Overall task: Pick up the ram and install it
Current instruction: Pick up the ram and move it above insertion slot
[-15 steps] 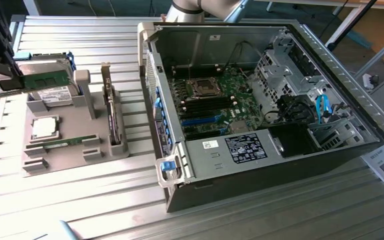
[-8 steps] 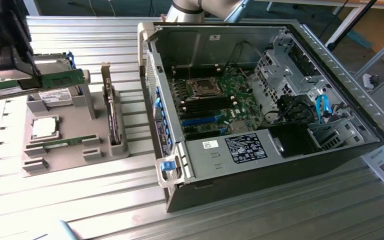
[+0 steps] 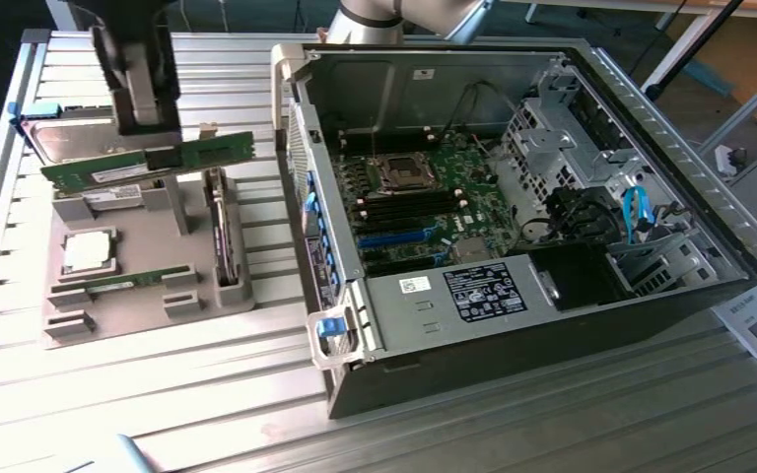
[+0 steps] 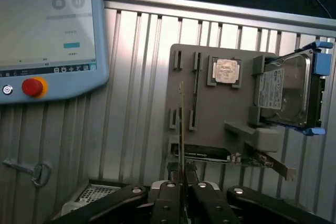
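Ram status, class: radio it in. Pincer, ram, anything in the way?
Pincer shut on ram. Ram held above grey holder, not yet installed. Computer case wall stands between ram and motherboard.

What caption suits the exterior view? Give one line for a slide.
Gripper holds the ram above the holder, beside the open PC case.

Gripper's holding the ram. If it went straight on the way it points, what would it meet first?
Likely the gray holder tray: the gripper, shut on the ram, points at its slotted end; depth is unclear.
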